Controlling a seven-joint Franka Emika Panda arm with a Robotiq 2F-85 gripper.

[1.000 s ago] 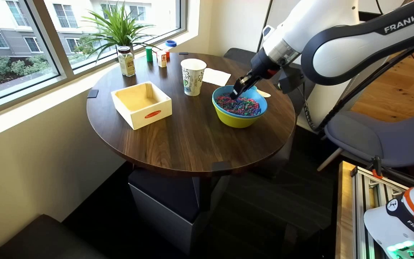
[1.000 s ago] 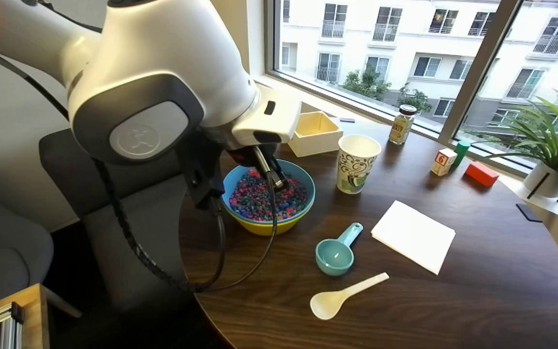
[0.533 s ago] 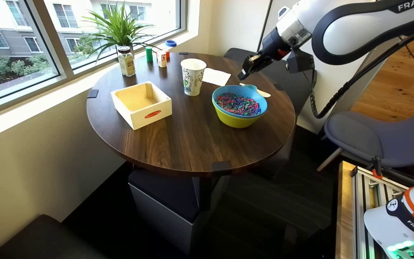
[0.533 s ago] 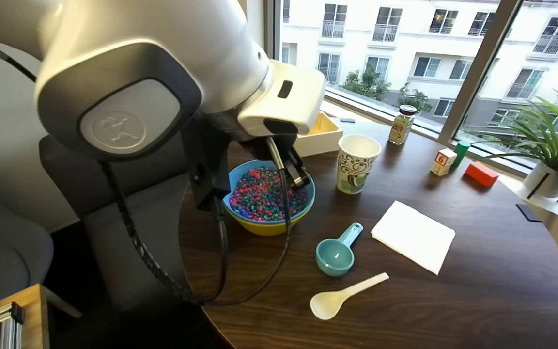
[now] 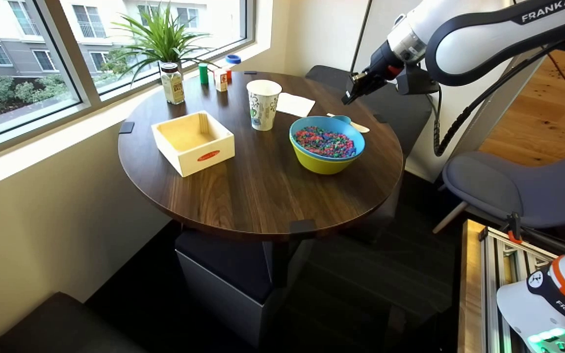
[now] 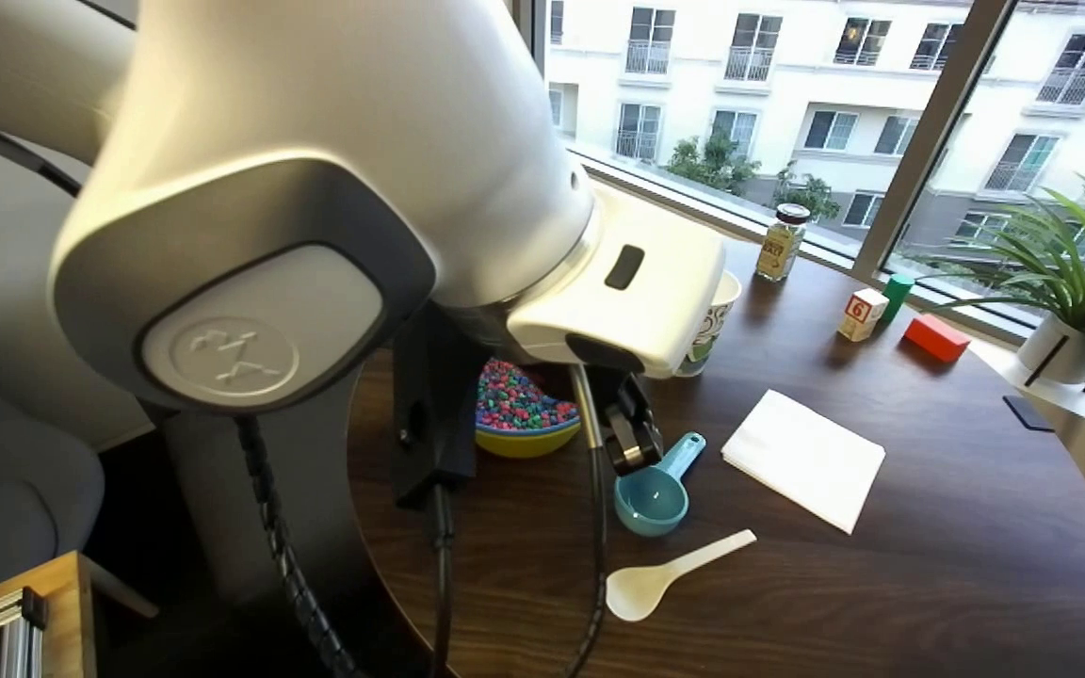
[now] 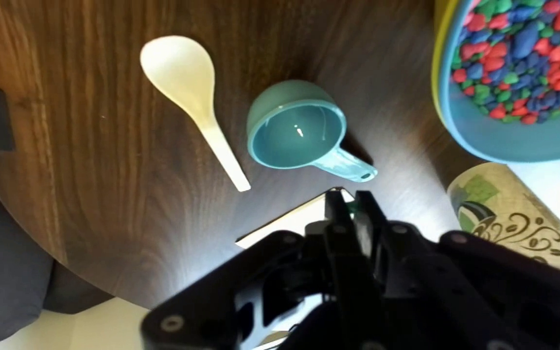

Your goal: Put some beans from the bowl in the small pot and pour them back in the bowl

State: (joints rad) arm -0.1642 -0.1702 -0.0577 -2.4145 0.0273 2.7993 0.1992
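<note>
The bowl (image 5: 319, 166), yellow-green outside and blue inside, stands on the table in both exterior views and fills the wrist view's upper right (image 7: 513, 146). Beans (image 5: 324, 142) of red, blue and green lie in it. The small pot, a teal measuring cup with a short handle (image 6: 651, 499), looks empty in the wrist view (image 7: 299, 133). My gripper (image 7: 349, 197) hangs above the table near the cup's handle. Its jaws are nearly together, with a small green bean (image 7: 353, 207) between the tips. The arm hides part of the bowl in an exterior view.
A cream spoon (image 6: 637, 593) lies beside the measuring cup. White napkins (image 6: 806, 460) lie flat past its handle. A tall paper cup (image 5: 263, 108) stands near the bowl. A wooden tray (image 5: 209, 154), a jar (image 5: 173, 88) and small blocks stand farther off.
My gripper has risen out of the bowl of beans and moved sideways over the table to near the measuring cup. The bowl and the measuring cup have not moved.
</note>
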